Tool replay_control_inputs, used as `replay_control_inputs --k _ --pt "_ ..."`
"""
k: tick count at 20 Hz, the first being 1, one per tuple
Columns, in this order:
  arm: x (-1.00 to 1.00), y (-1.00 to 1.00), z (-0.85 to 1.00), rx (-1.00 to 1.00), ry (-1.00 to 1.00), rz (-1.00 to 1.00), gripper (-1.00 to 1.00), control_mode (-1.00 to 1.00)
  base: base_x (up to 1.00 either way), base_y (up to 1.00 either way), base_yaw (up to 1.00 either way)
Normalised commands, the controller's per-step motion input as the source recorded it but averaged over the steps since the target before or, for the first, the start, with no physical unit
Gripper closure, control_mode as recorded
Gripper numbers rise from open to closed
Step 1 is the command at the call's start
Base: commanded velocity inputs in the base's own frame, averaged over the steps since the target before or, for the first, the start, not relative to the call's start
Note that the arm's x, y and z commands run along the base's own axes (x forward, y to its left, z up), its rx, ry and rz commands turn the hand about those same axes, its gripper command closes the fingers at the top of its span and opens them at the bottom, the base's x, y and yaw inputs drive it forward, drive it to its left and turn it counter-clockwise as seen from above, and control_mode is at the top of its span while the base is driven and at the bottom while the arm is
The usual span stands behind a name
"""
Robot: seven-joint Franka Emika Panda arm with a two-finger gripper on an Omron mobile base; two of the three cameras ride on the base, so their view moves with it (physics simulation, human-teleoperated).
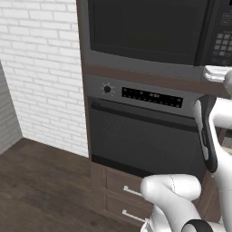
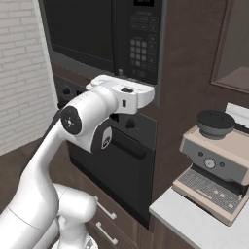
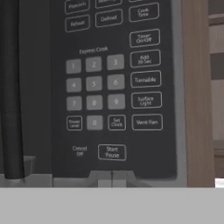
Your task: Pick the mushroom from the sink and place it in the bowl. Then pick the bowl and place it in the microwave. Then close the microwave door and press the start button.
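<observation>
The microwave [image 1: 145, 59] sits built in above the wall oven, and its door [image 1: 145, 27] with the dark glass window [image 2: 82, 29] is closed flat. The keypad strip [image 3: 113, 87] is right in front of the hand. The Start/Pause button [image 3: 112, 152] lies just above my gripper [image 3: 112, 179], whose two fingertips are pressed together with nothing between them. In the right base view the white hand [image 2: 124, 92] points at the keypad's [image 2: 138, 48] lower edge. The mushroom, the bowl and the sink are out of view.
The wall oven [image 1: 145, 136] with its knob [image 1: 107, 89] and bar handle is directly below the microwave, with drawers [image 1: 129, 192] under it. An espresso machine [image 2: 219, 165] stands on a pale counter [image 2: 194, 223] to the right. A white brick wall [image 1: 41, 68] is on the left.
</observation>
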Motion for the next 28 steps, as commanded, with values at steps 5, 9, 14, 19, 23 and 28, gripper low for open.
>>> replay_control_inputs --k 5,9,14,19,23,28 --pt "0.23 -0.03 0.0 0.0 0.0 0.0 1.0 -1.0 0.0 0.0 0.0" --pt "0.24 -0.02 0.0 0.0 0.0 0.0 1.0 -1.0 0.0 0.0 0.0" --pt "0.25 -0.1 0.0 0.0 0.0 0.0 1.0 -1.0 0.0 0.0 0.0" --pt "0.27 -0.12 0.0 0.0 0.0 0.0 1.0 -1.0 0.0 0.0 0.0" --pt "0.35 -0.19 0.0 0.0 0.0 0.01 1.0 -1.0 0.0 0.0 0.0" --pt "0.27 -0.15 0.0 0.0 0.0 0.02 1.0 -1.0 0.0 0.0 0.0"
